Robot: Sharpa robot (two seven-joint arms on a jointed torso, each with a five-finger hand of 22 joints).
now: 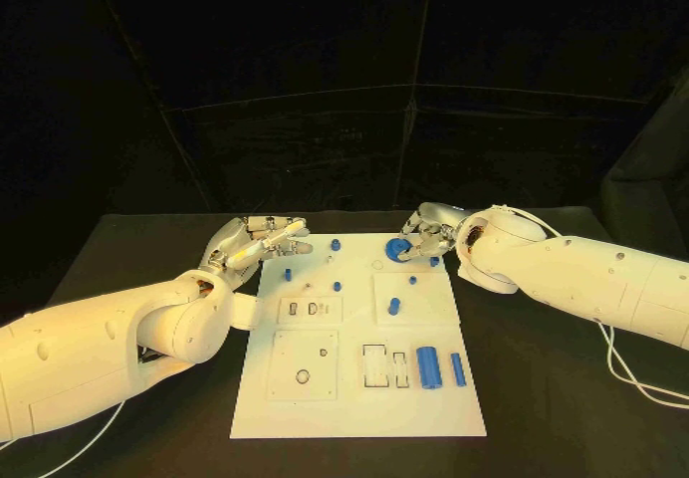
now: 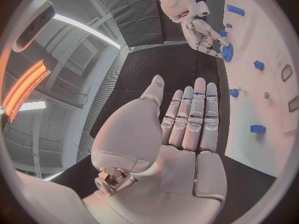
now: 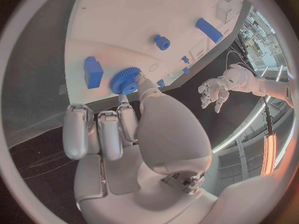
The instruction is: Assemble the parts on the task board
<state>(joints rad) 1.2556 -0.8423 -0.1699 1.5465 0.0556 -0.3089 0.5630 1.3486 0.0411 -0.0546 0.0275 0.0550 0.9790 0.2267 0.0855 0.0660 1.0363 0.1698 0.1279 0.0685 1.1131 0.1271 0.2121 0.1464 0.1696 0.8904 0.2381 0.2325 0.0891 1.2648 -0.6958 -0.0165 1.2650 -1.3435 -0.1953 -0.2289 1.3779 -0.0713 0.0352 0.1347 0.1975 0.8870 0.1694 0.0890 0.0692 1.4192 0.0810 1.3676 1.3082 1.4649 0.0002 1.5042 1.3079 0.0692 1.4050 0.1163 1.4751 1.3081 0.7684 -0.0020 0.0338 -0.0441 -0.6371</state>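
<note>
no writing legible on task board (image 1: 359,398)

head: down on task board (image 1: 359,398) – wrists: close behind hands | shared: board's far end

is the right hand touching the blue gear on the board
Touching. In the right wrist view the right hand has a fingertip against the rim of the blue gear at the task board edge.

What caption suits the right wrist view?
Right hand touches a blue gear on the white task board.
</note>
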